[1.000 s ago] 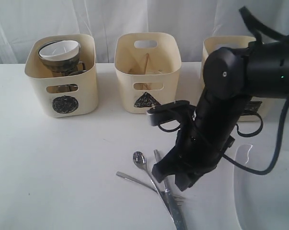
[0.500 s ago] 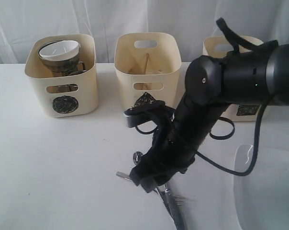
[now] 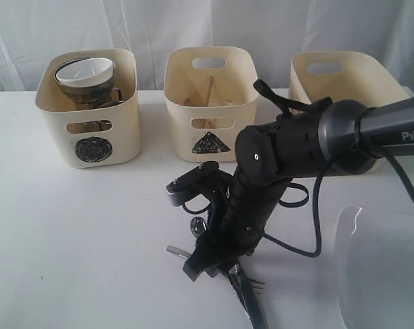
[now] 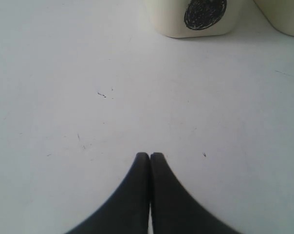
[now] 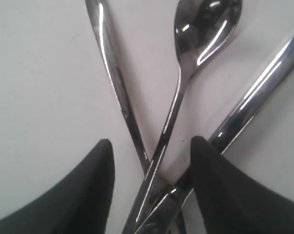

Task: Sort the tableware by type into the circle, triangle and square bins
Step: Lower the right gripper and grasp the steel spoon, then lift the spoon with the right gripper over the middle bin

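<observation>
A steel spoon lies crossed with two other steel cutlery pieces on the white table. My right gripper is open and low over the crossing, with the spoon's handle between its fingers. In the exterior view this gripper covers most of the cutlery; the spoon bowl and a handle tip stick out. The circle bin holds mugs and a white bowl. The triangle bin holds chopsticks. My left gripper is shut and empty above bare table.
The square bin stands at the back right behind my right arm. A large clear plastic tray lies at the front right corner. The circle bin shows ahead in the left wrist view.
My right arm has swung left and down over the crossed cutlery, and its jaws are still open. The cutlery and the left gripper have not moved.
</observation>
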{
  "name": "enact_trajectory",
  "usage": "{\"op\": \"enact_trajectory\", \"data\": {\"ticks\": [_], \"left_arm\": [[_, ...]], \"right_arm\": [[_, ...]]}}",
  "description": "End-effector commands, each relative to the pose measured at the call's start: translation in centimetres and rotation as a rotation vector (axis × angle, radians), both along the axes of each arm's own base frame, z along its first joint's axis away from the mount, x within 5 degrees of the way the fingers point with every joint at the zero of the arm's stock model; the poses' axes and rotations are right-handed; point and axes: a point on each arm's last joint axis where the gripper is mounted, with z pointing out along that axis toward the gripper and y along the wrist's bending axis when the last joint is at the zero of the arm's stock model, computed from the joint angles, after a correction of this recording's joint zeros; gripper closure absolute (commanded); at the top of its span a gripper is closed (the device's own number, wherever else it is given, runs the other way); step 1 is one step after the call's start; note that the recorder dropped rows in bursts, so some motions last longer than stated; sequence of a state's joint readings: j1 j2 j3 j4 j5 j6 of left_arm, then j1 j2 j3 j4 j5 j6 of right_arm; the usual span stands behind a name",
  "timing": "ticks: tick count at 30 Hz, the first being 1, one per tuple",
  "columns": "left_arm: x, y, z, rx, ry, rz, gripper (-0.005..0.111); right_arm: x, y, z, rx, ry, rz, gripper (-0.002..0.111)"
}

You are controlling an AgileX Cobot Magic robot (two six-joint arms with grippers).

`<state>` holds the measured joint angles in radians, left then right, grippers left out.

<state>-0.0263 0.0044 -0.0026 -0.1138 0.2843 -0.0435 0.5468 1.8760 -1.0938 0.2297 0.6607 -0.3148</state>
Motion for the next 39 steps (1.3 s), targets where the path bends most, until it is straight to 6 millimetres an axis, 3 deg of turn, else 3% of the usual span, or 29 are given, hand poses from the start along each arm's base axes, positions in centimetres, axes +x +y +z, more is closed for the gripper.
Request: {"op": "enact_trajectory", "data": {"ticks": [1,7,17,23,32,39], "left_arm": [[0.0,0.0,-0.1,-0.006,-0.001,-0.006,0.107],[0.0,0.0,-0.1,-0.006,-0.001,-0.006,0.107],[0.0,0.0,-0.1,-0.006,-0.001,-0.006,0.107],[0.0,0.0,-0.1,-0.006,-0.001,-0.006,0.107],[0.0,0.0,-0.1,-0.006,-0.001,-0.006,0.107],[0.0,0.0,-0.1,-0.006,-0.001,-0.006,0.107]], "right_arm": [[0.4,0.2,-1.1,-0.007,-0.004,-0.005,0.062],[0.4,0.2,-1.5,-0.014,0.010,-0.004,0.065],[0.3,0.2,-1.6,-0.018,0.022,-0.003,0.108],[0.2,0.2,-0.5,0.001,0.002,-0.008,0.108],[0.6,0.5,5.3,0.092,-0.114,-0.036,0.108],[0.9,0.6,5.7,0.110,-0.150,-0.047,0.108]]}}
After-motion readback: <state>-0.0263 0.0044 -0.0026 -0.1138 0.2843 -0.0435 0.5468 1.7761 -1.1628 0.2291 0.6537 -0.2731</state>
